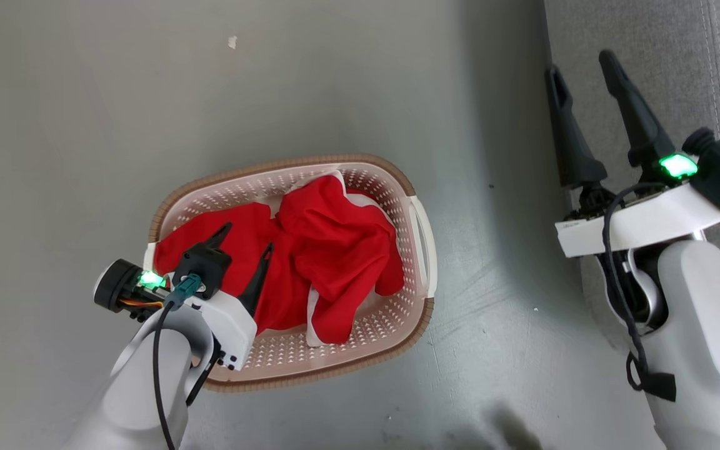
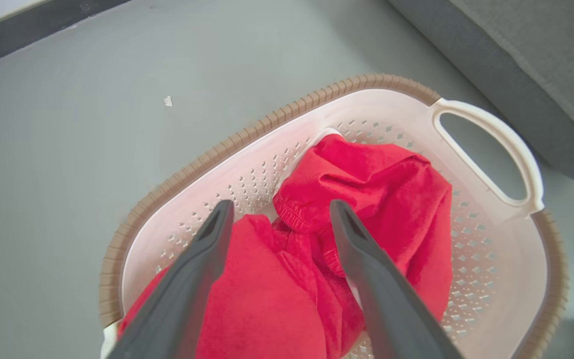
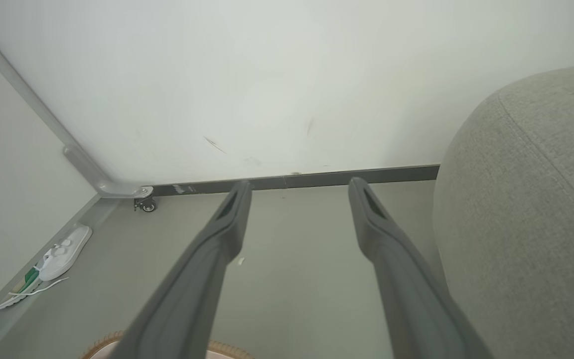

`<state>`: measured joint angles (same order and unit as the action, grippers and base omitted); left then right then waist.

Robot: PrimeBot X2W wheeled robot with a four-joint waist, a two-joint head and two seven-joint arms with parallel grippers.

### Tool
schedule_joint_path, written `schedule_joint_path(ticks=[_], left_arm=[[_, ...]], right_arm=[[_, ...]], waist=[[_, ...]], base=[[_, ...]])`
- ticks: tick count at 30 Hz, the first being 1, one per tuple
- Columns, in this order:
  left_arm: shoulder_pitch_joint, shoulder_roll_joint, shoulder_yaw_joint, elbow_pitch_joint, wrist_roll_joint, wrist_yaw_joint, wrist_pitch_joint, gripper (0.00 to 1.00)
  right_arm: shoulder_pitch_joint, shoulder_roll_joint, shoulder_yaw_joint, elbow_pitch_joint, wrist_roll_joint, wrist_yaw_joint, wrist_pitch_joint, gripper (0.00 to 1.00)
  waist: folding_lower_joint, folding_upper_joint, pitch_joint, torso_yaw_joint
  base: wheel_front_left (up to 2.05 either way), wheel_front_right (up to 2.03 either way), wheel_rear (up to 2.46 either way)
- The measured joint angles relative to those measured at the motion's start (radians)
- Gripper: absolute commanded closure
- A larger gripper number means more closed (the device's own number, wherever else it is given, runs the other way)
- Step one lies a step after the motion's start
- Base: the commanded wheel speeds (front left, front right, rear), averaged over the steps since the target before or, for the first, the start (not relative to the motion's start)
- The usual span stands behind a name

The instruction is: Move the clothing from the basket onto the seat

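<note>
All clothing [image 1: 329, 250] is lying in the basket [image 1: 285, 164], left of the seat [image 1: 647, 50]. Left fingers [image 2: 361, 259] are hovering spread above it, right fingers [image 1: 632, 106] spread too; pinching one thick fold is looking best.

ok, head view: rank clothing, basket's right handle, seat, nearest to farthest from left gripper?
1. clothing, directly under the left gripper, in the basket.
2. right handle, on the basket's right end.
3. seat, far right, across bare floor.

My left gripper [image 1: 249, 235] covers the basket's [image 1: 366, 325] near-left rim. The seat [image 1: 679, 50] runs off my head view's right edge.
</note>
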<state>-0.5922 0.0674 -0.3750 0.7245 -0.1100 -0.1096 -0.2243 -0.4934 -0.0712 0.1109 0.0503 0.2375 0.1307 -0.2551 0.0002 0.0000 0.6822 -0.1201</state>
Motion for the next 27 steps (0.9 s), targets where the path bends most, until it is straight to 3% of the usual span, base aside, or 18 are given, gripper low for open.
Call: schedule_joint_path(ticks=[27], left_arm=[[-0.163,-0.002,-0.062,0.237,0.066,0.0,0.031,0.0]], right_arm=[[-0.076,0.011,0.048,-0.008,0.021,0.0,0.0,0.0]], waist=[[-0.0001,0.0,0.122,-0.08]], base=[[0.0,0.0,0.0]])
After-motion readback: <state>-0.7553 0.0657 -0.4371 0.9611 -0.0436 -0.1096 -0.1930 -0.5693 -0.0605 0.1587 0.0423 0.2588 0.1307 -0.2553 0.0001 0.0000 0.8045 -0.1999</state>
